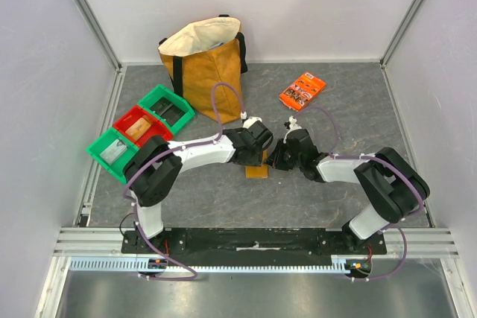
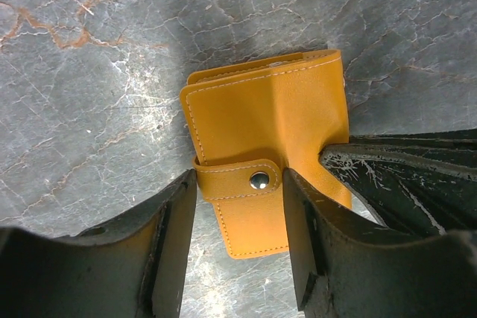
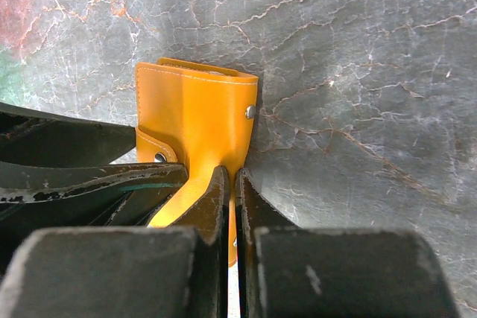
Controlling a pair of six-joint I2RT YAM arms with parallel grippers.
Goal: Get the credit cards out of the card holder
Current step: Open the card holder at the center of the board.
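The card holder (image 1: 257,171) is a tan-orange wallet, folded shut on the table, with its snap strap (image 2: 237,178) fastened. It also shows in the left wrist view (image 2: 268,117) and the right wrist view (image 3: 197,109). My left gripper (image 1: 261,156) is open, its jaws standing either side of the strap (image 2: 238,199). My right gripper (image 1: 274,160) is shut on the holder's edge (image 3: 232,176). One of its fingers (image 2: 402,169) shows pressing the holder's right side. The credit cards are hidden inside the closed holder.
A mustard tote bag (image 1: 205,57) stands at the back. A bright orange printed packet (image 1: 302,89) lies at the back right. Two green bins (image 1: 168,108) (image 1: 113,153) and a red bin (image 1: 138,126) sit in a row on the left.
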